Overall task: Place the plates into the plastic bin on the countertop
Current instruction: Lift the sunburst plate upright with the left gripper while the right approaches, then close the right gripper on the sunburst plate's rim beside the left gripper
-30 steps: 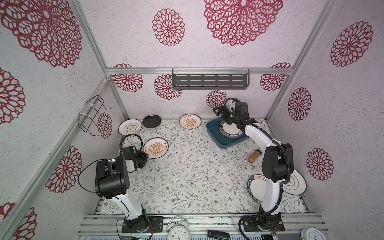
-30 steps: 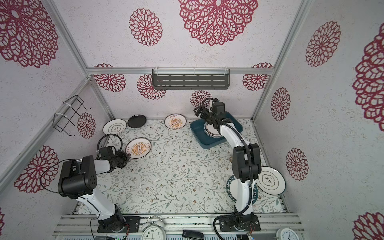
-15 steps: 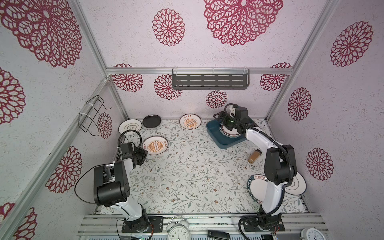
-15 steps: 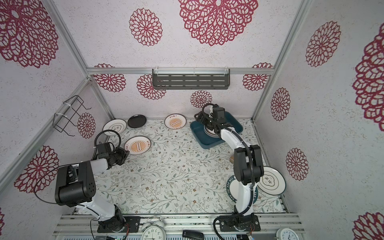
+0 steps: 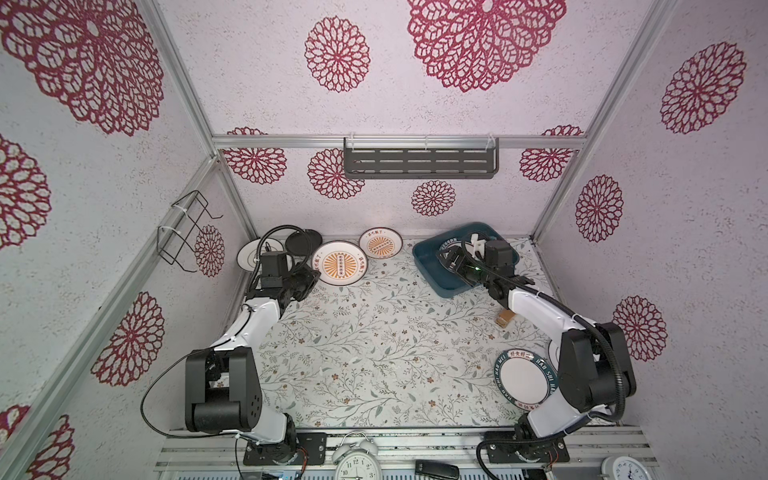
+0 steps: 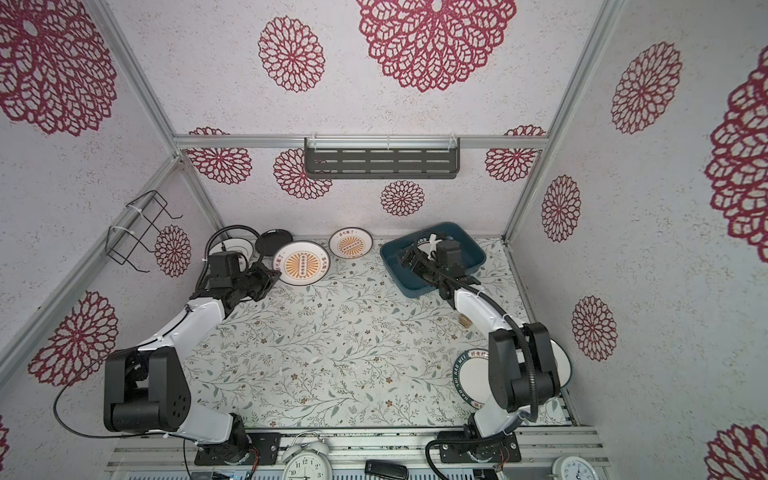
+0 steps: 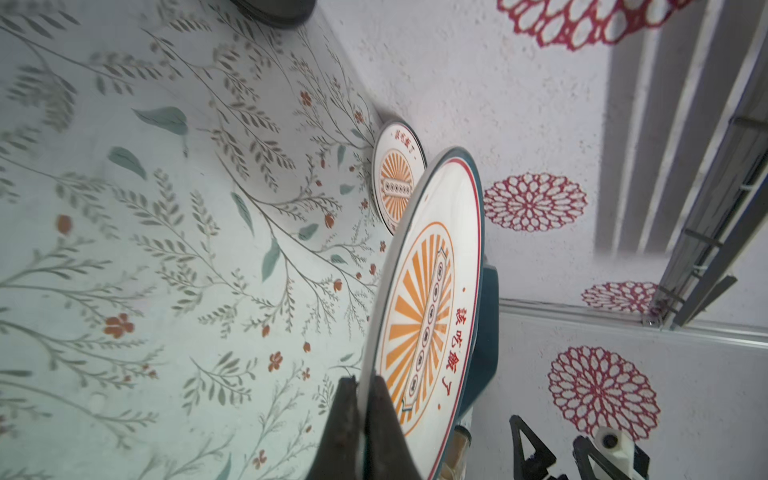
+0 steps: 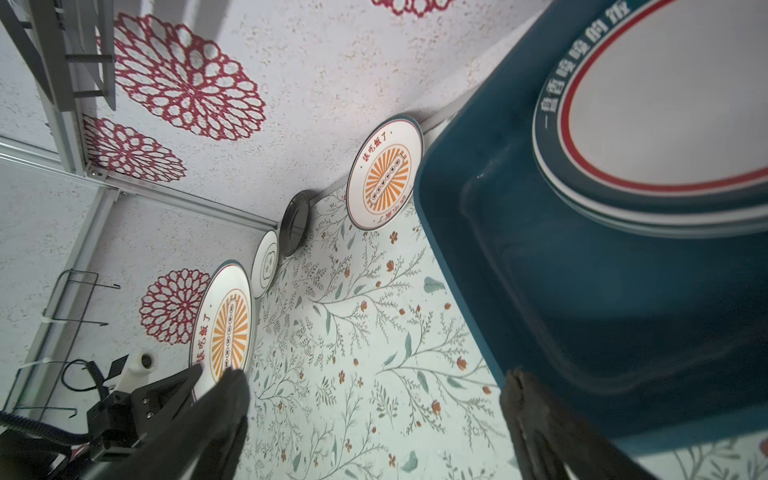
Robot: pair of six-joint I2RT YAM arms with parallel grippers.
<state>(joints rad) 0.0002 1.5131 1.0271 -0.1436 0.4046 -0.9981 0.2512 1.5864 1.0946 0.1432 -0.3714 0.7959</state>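
Observation:
My left gripper (image 5: 311, 277) (image 7: 363, 386) is shut on the rim of a large orange sunburst plate (image 5: 340, 264) (image 6: 301, 264) (image 7: 424, 307), holding it above the countertop (image 5: 374, 345) at the back left. The teal-blue plastic bin (image 5: 428, 266) (image 8: 582, 291) stands at the back right, with teal-lettered plates (image 8: 665, 124) stacked inside. My right gripper (image 5: 451, 259) (image 8: 374, 395) hangs open and empty over the bin's near-left edge. A smaller sunburst plate (image 5: 380, 243), a black plate (image 5: 305, 241) and a white plate (image 5: 251, 255) lie along the back wall.
A teal-lettered plate (image 5: 523, 382) lies at the front right, partly under the right arm. A small brown object (image 5: 505, 320) sits near the right edge. A grey shelf (image 5: 419, 164) and a wire rack (image 5: 183, 232) hang on the walls. Clocks (image 5: 357, 463) stand in front.
My left gripper has carried the large sunburst plate up, toward the back and to the right. My right gripper, still open, has moved from the bin's far side toward its near-left edge.

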